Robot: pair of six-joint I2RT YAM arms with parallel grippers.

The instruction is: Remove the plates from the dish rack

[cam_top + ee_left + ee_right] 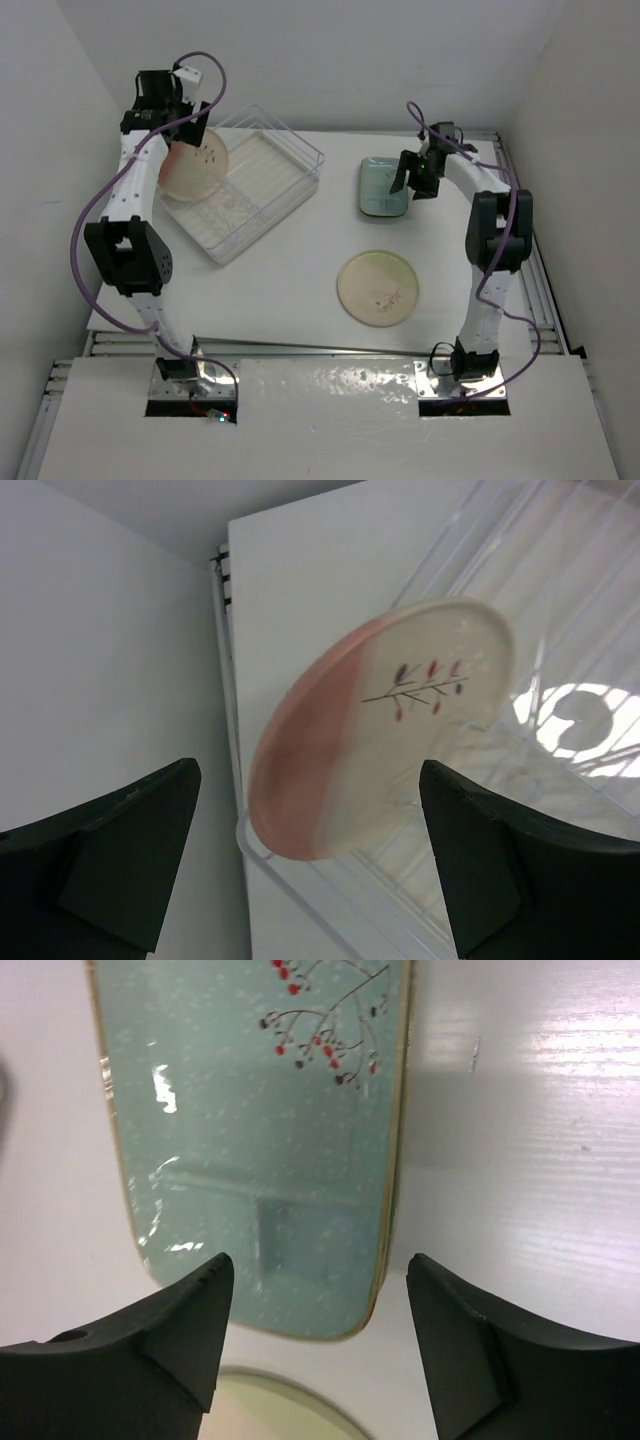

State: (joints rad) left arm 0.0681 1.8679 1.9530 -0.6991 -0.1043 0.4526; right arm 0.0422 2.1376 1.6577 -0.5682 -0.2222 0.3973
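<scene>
on the table [300, 260] lie blue-green plate [380, 190] and yellow-green plate [377, 288]; pink-and-cream plate [195, 168] left in dish rack [292, 160]; left gripper [310, 800], right gripper [320, 1265] gape empty.

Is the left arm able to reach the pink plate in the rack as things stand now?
Probably yes. The left gripper is open and faces the pink plate, which leans tilted in the dish rack; nothing stands between it and the plate's rim.

You have no text, label, brand or number to read in any view. The only marks are painted sprigs: dark and red on the pink plate [380, 730] at far left, red-berried on the blue-green plate [260, 1140] at far right.
</scene>
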